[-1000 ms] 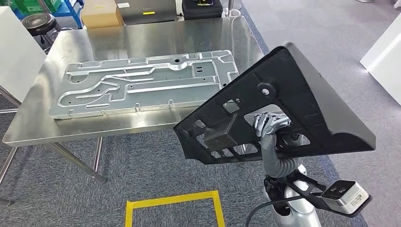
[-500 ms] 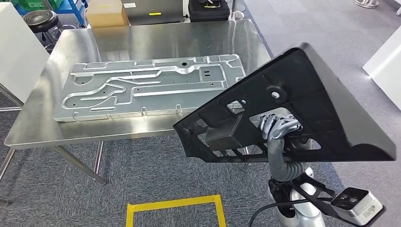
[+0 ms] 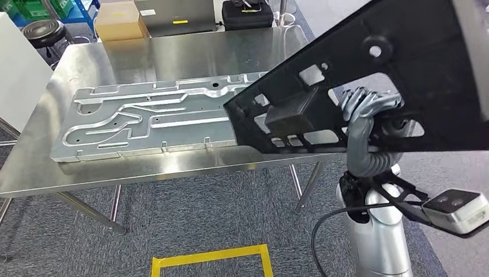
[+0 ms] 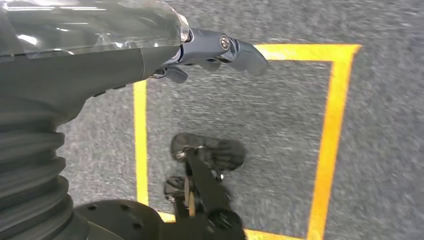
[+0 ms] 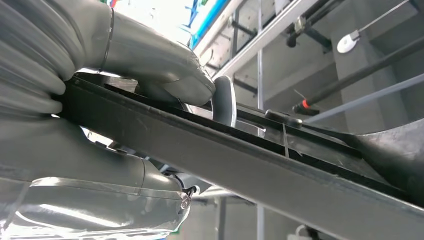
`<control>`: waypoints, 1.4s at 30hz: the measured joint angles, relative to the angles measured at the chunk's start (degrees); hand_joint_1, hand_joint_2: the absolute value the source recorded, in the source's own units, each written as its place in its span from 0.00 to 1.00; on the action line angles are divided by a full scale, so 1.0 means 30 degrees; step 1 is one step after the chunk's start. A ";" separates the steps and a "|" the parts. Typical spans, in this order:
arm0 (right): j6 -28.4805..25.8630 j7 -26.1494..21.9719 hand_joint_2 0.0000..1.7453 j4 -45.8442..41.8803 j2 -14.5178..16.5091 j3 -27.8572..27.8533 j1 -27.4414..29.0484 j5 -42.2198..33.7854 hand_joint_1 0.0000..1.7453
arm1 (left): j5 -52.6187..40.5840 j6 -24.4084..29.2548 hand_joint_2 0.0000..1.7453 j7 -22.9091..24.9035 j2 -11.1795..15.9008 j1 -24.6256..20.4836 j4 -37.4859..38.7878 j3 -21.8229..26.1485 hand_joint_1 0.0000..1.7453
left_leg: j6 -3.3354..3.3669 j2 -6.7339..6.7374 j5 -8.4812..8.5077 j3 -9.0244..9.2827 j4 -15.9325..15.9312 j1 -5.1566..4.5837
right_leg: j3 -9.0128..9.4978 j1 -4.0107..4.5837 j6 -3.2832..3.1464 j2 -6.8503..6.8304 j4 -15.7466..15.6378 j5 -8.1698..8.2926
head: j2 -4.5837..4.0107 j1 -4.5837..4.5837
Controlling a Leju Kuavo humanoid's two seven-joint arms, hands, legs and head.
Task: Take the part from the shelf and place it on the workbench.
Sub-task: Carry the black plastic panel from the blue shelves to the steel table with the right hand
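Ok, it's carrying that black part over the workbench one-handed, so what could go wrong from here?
The metal plate already covers much of the workbench, so the black part may land on it or knock it. Only the right hand grips the large tilted part, so it could twist or slip. The left hand hangs free over the floor.

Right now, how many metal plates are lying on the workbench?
1: the stamped metal plate lies flat along the workbench, its right end hidden behind the black part gripped by the right hand.
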 joint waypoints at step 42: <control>-0.5553 1.1437 1.00 2.1836 0.0826 0.6639 -1.5047 2.3840 1.00 | -0.0038 -0.0403 1.00 -0.0025 -0.0046 -0.1058 0.0007 -0.1155 0.00 | 0.0776 -0.0059 0.0597 0.0636 -0.2028 0.0028 | -0.3566 -0.0067 0.0715 0.0001 0.5278 -0.1424 | 0.0000 0.0004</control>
